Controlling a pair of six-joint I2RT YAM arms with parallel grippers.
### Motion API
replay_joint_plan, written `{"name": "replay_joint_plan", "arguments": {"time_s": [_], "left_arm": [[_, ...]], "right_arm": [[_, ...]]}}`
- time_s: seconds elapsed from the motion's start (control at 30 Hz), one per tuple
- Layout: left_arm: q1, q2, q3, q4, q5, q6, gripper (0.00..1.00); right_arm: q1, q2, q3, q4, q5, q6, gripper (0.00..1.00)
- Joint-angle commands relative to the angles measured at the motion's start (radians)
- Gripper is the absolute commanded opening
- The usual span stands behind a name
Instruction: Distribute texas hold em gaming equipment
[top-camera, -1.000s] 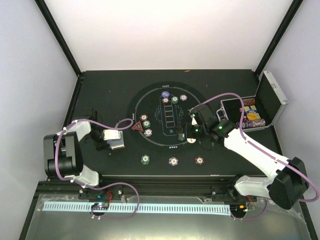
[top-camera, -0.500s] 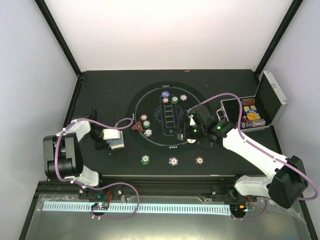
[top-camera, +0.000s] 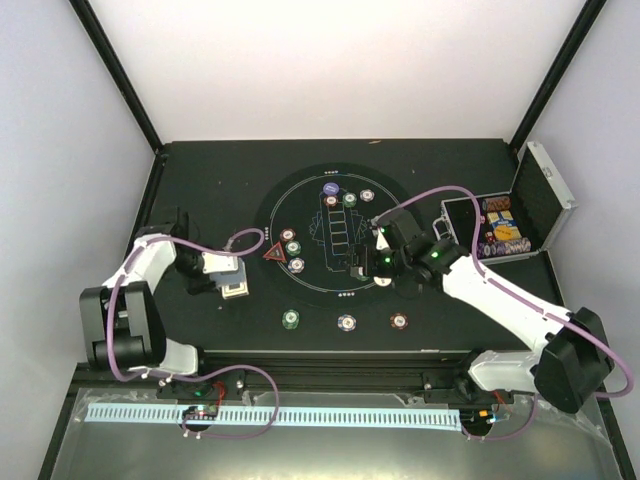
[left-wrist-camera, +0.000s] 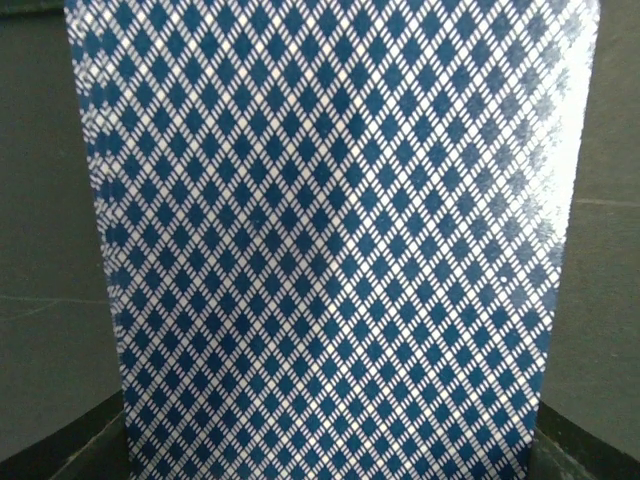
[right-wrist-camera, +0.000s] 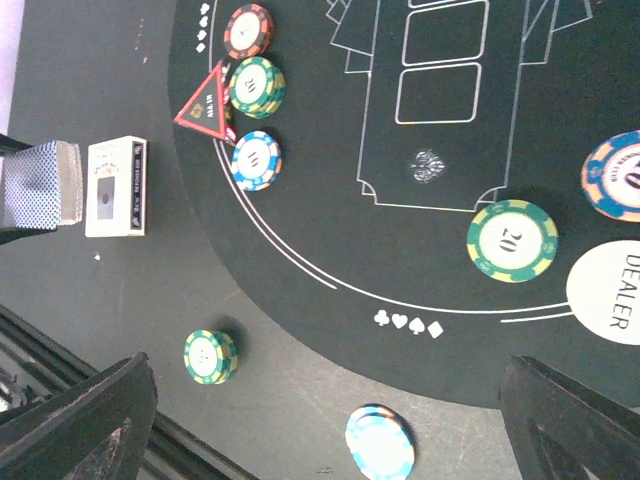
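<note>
My left gripper (top-camera: 220, 269) is shut on a stack of blue-diamond-backed playing cards (left-wrist-camera: 330, 230), which fills the left wrist view. The stack also shows in the right wrist view (right-wrist-camera: 40, 185), next to a white card box (right-wrist-camera: 115, 187) off the mat's left side. My right gripper (right-wrist-camera: 325, 430) is open and empty, hovering over the mat's lower right (top-camera: 365, 264). Below it lie a green chip (right-wrist-camera: 512, 240) and the white dealer button (right-wrist-camera: 610, 292). The red triangle marker (top-camera: 274, 253) sits beside three chips (top-camera: 292, 248).
The round black mat (top-camera: 310, 285) holds more chips near its top (top-camera: 350, 198). Three chips (top-camera: 346, 322) lie in a row off its near edge. The open silver case (top-camera: 535, 200) with chips inside stands at the right.
My right gripper has moved left over the mat. My left arm has shifted its elbow and raised its forearm, with the cards still held in about the same spot.
</note>
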Motion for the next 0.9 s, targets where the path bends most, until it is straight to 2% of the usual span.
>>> {"name": "replay_joint_plan", "arguments": {"time_s": [0.0, 0.13, 0.3, 0.43, 0.57, 0.67, 0.87], "left_arm": [[-0.011, -0.071, 0.07, -0.132, 0.106, 0.044, 0.02], [-0.027, -0.138, 0.096, -0.203, 0.191, 0.063, 0.02], [-0.098, -0.217, 0.121, -0.266, 0.218, 0.031, 0.01], [-0.157, -0.238, 0.145, -0.296, 0.231, -0.009, 0.02], [-0.191, -0.247, 0.168, -0.317, 0.239, -0.032, 0.02], [-0.204, -0.256, 0.171, -0.324, 0.232, -0.034, 0.02], [-0.223, -0.265, 0.166, -0.32, 0.225, -0.041, 0.01]], "right_arm": [[0.01, 0.013, -0.012, 0.072, -0.076, 0.025, 0.96], [0.014, 0.035, -0.04, 0.233, -0.245, 0.095, 0.96], [0.07, 0.119, -0.073, 0.598, -0.438, 0.276, 0.96], [0.144, 0.242, -0.064, 0.859, -0.507, 0.43, 0.95], [0.199, 0.343, -0.063, 1.084, -0.54, 0.576, 0.87], [0.224, 0.39, -0.063, 1.159, -0.538, 0.62, 0.8], [0.251, 0.446, -0.028, 1.189, -0.538, 0.642, 0.74]]}}
